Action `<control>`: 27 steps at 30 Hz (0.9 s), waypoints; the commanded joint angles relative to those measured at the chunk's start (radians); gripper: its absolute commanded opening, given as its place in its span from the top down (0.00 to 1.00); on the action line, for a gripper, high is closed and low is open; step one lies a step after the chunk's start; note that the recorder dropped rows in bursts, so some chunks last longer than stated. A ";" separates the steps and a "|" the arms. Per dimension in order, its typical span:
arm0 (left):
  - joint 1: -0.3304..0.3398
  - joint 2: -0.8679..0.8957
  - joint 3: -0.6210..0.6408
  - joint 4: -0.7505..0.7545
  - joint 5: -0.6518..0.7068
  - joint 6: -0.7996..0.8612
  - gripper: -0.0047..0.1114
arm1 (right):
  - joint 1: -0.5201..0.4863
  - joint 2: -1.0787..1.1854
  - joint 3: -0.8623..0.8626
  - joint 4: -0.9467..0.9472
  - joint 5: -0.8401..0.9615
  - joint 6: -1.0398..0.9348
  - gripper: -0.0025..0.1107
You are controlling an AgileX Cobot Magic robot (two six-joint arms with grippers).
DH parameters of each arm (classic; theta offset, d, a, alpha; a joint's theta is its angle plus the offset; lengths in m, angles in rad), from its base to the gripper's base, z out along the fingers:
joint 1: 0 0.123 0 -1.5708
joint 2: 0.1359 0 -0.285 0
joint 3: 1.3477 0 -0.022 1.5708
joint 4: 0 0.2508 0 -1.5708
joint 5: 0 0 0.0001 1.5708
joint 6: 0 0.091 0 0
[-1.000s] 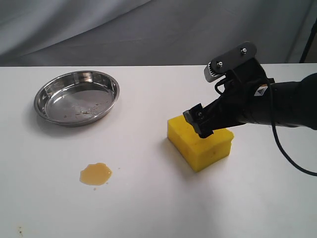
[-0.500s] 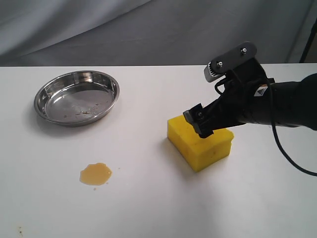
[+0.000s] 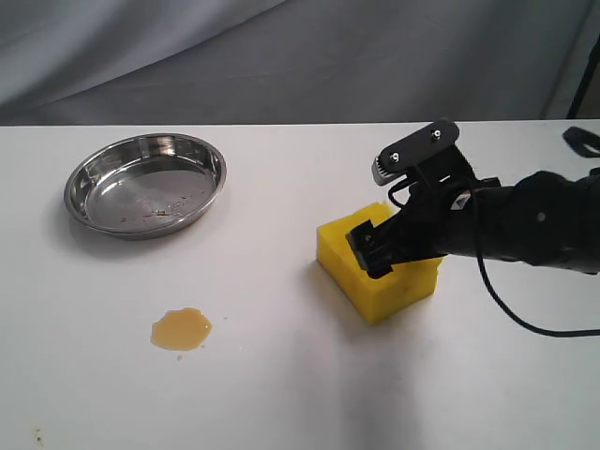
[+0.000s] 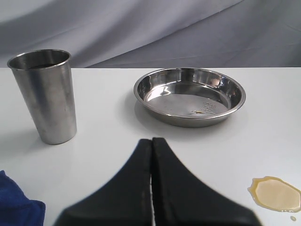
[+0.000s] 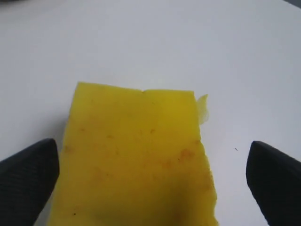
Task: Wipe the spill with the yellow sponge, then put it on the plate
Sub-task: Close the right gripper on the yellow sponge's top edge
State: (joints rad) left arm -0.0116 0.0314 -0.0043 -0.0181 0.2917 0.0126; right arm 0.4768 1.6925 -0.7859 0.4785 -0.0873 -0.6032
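Note:
The yellow sponge (image 3: 380, 267) lies flat on the white table, right of centre. My right gripper (image 3: 371, 246) is down over it and open. In the right wrist view the two black fingertips (image 5: 33, 165) stand on either side of the sponge (image 5: 131, 122), with a gap showing on one side. The amber spill (image 3: 181, 329) sits at the front left, well apart from the sponge. The steel plate (image 3: 131, 192) rests at the back left with nothing in it. My left gripper (image 4: 152, 141) is shut and holds nothing, short of the plate (image 4: 188, 96) and the spill (image 4: 275, 194).
A tall steel cup (image 4: 44, 96) stands beside the plate, outside the exterior view. A blue cloth (image 4: 16, 205) lies near my left gripper. A grey curtain hangs behind the table. The right arm's black cable (image 3: 506, 309) loops down over the table.
My right gripper has dropped and shifted slightly left, so its fingers now straddle the sponge. Sponge, spill and plate have stayed put.

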 commanded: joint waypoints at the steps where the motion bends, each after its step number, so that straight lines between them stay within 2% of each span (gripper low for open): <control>1: -0.006 0.004 0.004 -0.002 -0.010 -0.001 0.96 | 0.002 0.070 -0.002 0.021 -0.081 0.003 0.05; 9: -0.006 0.004 0.004 -0.002 -0.010 -0.001 0.96 | 0.002 0.123 -0.002 0.021 -0.102 0.019 0.05; 27: -0.006 0.004 0.004 -0.002 -0.010 0.001 0.96 | 0.002 0.130 -0.002 0.021 -0.110 0.193 0.05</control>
State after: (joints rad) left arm -0.0116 0.0314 -0.0043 -0.0181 0.2917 0.0126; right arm 0.4768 1.8177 -0.7859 0.4999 -0.1810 -0.4289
